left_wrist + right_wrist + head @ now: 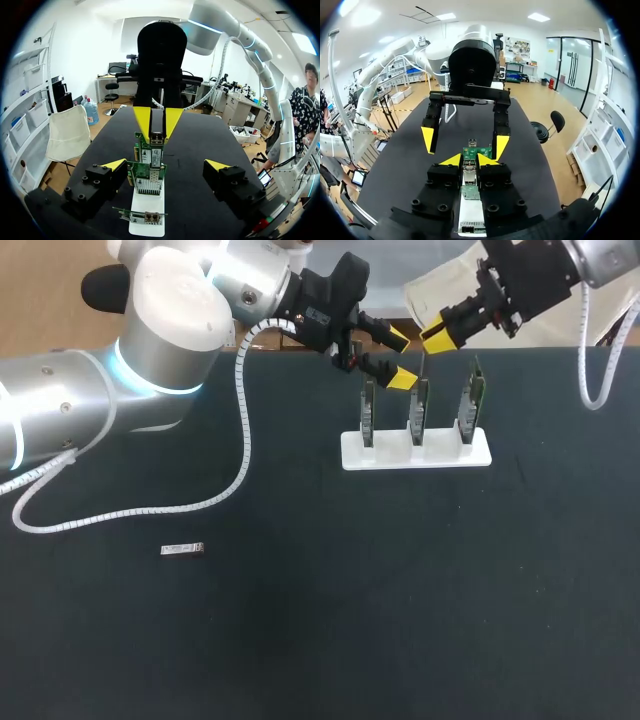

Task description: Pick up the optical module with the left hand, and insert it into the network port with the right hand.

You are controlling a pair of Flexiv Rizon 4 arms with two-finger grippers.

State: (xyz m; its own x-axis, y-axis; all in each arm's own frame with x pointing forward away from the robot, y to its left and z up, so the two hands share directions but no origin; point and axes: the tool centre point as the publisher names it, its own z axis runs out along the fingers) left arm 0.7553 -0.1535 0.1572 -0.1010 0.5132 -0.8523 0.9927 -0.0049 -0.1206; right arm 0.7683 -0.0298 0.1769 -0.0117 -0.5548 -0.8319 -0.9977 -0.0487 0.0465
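My left gripper (399, 358) hangs with its fingers spread and nothing between them, just above the left end of the white stand (440, 456), which holds three cards upright. To its right, my right gripper (436, 330) is pinched on the optical module (156, 136), holding it directly over the top edge of the middle card (421, 412). Whether the two touch I cannot tell.

On my black table (400, 620) a white rack (416, 452) stood toward one o'clock; a small silvery piece (182, 549) lay alone toward eight o'clock.
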